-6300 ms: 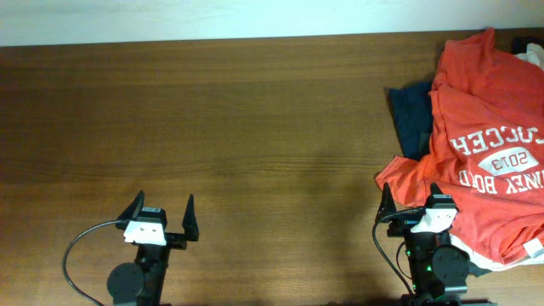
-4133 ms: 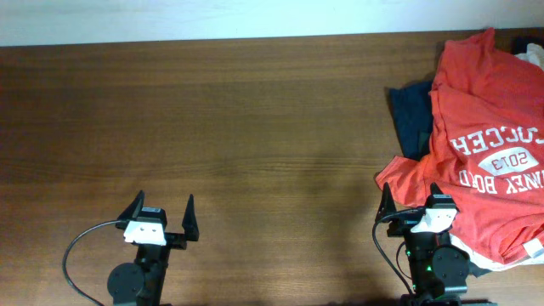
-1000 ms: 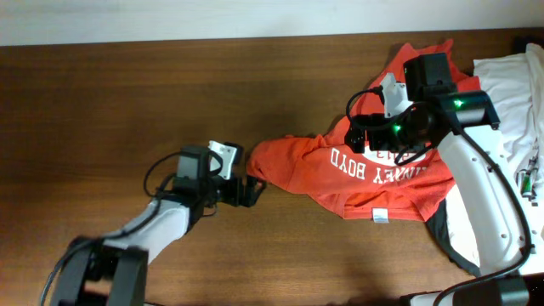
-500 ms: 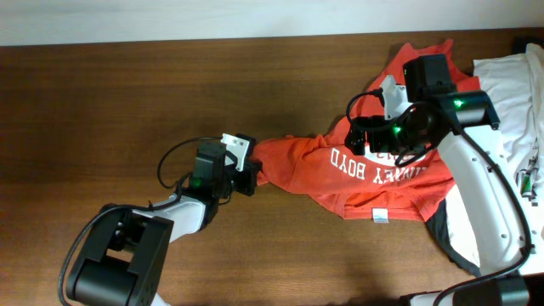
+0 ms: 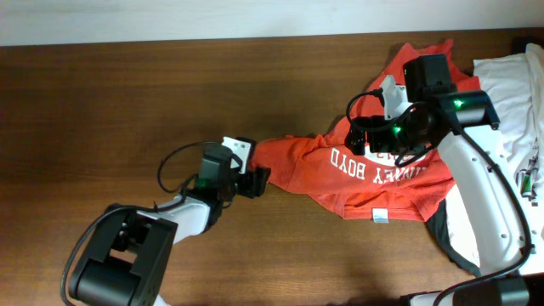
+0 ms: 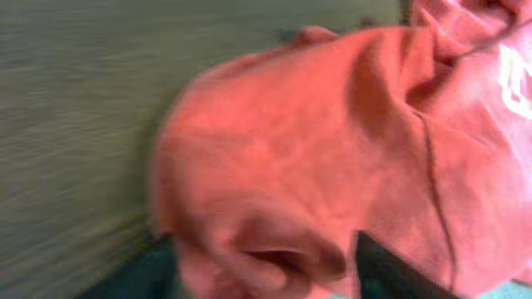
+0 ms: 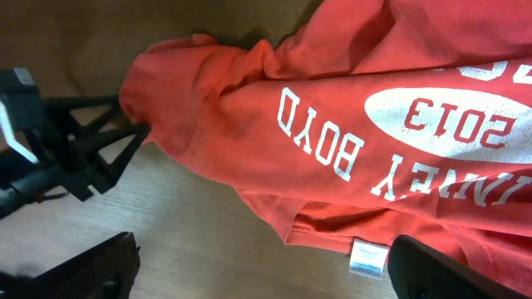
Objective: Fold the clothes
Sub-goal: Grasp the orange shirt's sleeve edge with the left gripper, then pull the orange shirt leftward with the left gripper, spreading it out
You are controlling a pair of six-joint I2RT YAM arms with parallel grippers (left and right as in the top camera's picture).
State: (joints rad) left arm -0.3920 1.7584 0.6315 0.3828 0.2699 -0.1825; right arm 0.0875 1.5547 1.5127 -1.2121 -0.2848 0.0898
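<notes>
Overhead view. The orange-red T-shirt (image 5: 365,170) lies rumpled on the right half of the desk (image 5: 127,102). Its print faces up, and one end is drawn out in a narrow tongue toward the desk's middle. The white lettering (image 7: 332,141) shows "BOYD" and "2013", upside down as you see it. The white neck tag (image 5: 380,216) sits at the shirt's near edge.

Your left hand (image 5: 257,180) lies low on the desk at the very tip of that tongue. In the blurred left wrist view its dark fingers (image 6: 391,278) stand apart at the bottom corners, with a lump of red cloth between them. The hand is not clenched on the cloth, but you cannot tell whether it is closing on it or has released it.

Your right hand (image 7: 264,239) hangs above the printed chest with its jaws spread wide. It is released and grasps nothing. A white garment (image 5: 510,85) lies at the desk's far right edge, beside the shirt.
</notes>
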